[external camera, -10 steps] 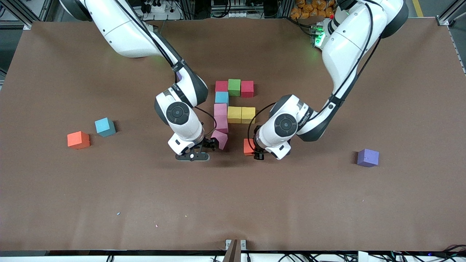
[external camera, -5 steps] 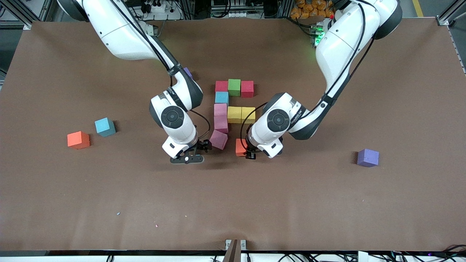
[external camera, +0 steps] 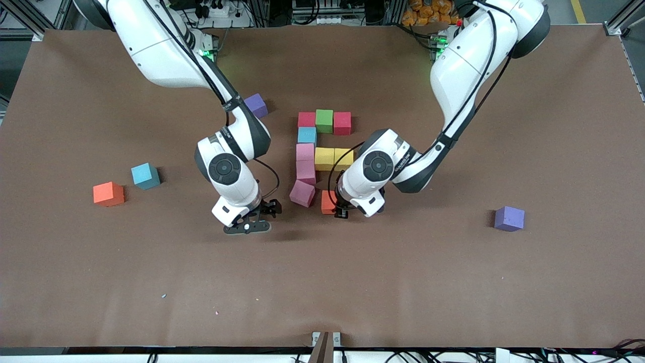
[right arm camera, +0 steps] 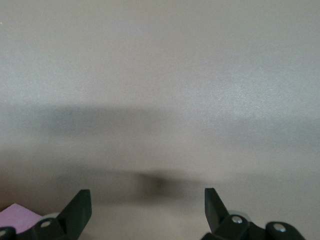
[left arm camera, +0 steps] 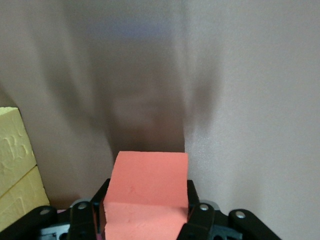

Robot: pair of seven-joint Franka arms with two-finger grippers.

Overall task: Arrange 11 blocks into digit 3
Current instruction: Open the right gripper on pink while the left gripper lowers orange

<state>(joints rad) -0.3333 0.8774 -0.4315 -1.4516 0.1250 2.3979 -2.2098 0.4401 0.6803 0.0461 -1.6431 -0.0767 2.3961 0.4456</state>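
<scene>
Loose orange block: we are seeing it lying toward the right arm's end of the table, just beside a loose blue block.
Right gripper: we are holding it with fingers spread wide and gripping nothing, low over bare table near the tilted pink block.
Purple block: it is sitting by the right arm.
Figure: red, green, red, blue, two pink and two yellow blocks are lying together.
Left gripper: we are clamping its fingers on an orange block, just beside the tilted pink one.
Second purple block: it is lying toward the left arm's end.
</scene>
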